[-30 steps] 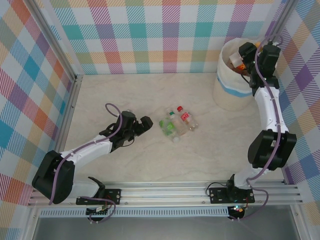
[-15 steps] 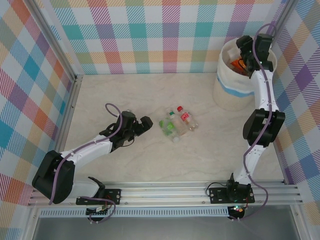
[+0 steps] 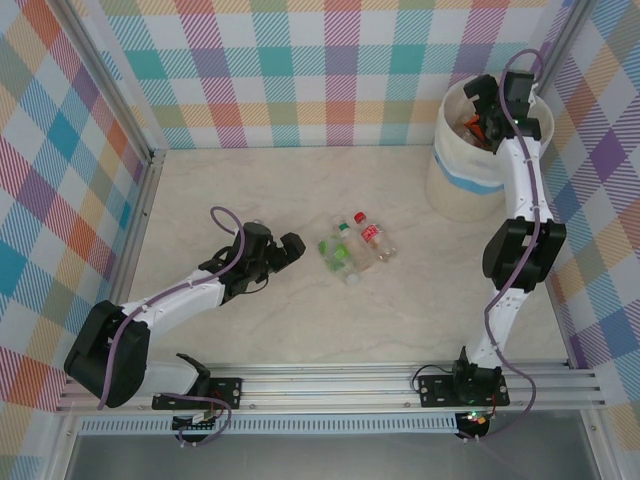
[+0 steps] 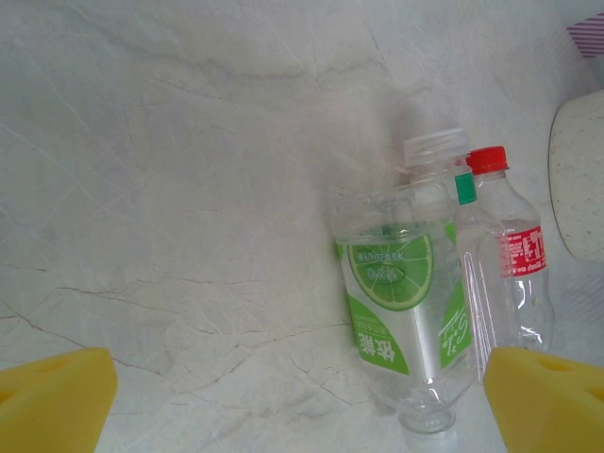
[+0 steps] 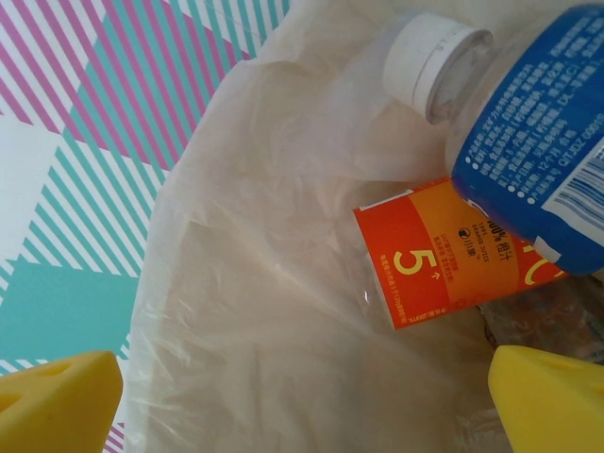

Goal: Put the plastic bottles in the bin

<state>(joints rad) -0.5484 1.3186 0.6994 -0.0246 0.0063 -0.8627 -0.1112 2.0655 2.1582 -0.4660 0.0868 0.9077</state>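
Cream-white plastic with a pale blue band, the bin (image 3: 452, 195) stands in the upper right of the top view, and the right gripper (image 3: 482, 112) hangs over its mouth. Its yellow fingertips (image 5: 57, 396) sit far apart in the lower corners of the wrist view, holding nothing. Beyond them a blue-labelled bottle (image 5: 533, 123) lies across an orange-labelled bottle (image 5: 439, 255) on the bin's thin liner (image 5: 255, 283). At the centre of the table (image 3: 250, 180), three bottles (image 3: 352, 250) lie side by side (a green-labelled bottle (image 4: 406, 311) touching a red-labelled bottle (image 4: 517, 264)). The left gripper (image 3: 290, 248), just left of them, is spread wide and empty.
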